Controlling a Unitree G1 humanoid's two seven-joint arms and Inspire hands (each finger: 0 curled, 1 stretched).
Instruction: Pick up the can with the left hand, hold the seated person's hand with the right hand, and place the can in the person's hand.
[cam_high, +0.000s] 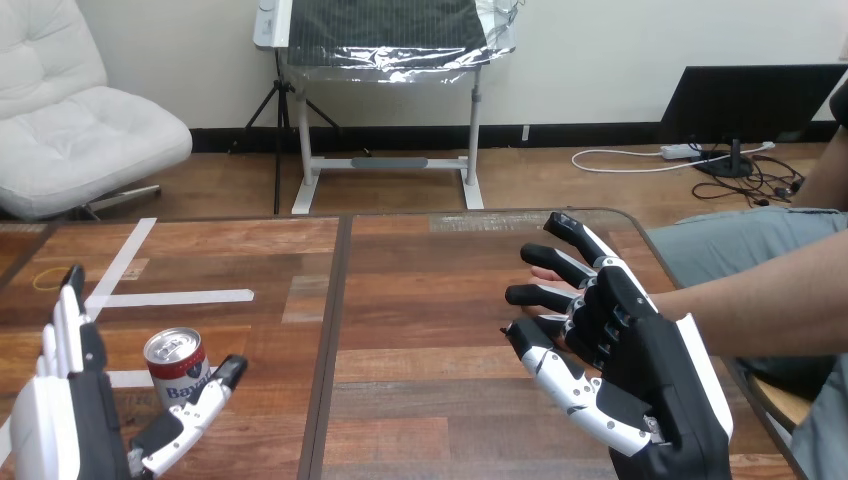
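Observation:
A red and white can (177, 365) with a silver top stands upright on the wooden table (420, 300) near its front left. My left hand (60, 420) is open just left of the can, fingers straight and pointing away from me. Its thumb reaches out to the can's lower right side. At the right, my right hand (650, 370) is open with its fingers spread, lying over the person's hand (545, 271). Only the person's fingertips show past my fingers. The person's forearm (760, 300) comes in from the right edge.
White tape strips (180, 297) are stuck on the left half of the table. A dark seam (335, 330) runs front to back between the two table halves. The person sits at the table's right side.

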